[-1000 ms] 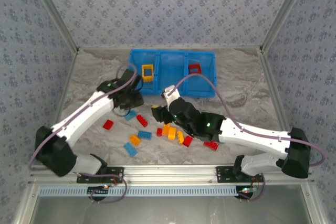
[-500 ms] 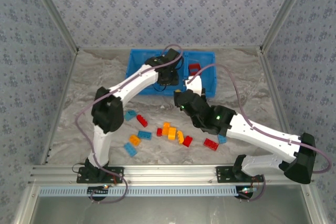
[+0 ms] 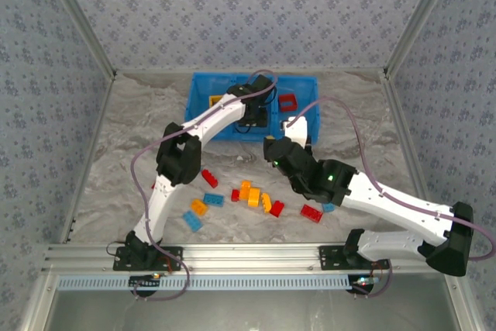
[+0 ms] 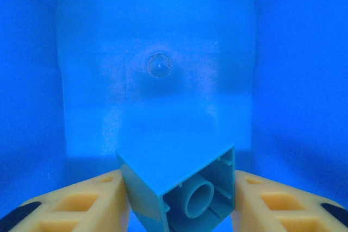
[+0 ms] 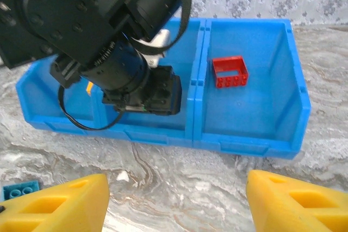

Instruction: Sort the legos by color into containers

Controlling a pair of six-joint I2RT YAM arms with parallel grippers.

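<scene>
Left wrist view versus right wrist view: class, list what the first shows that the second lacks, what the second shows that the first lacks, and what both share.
Left wrist view: the left gripper releases a tilted light blue brick, hollow underside facing the camera, above the blue bin's bare floor. Right wrist view: the left arm reaching into the middle compartment, a red frame piece in the right compartment, the marbled table, and the open right gripper. Both: that bin and yellow fingers.
</scene>
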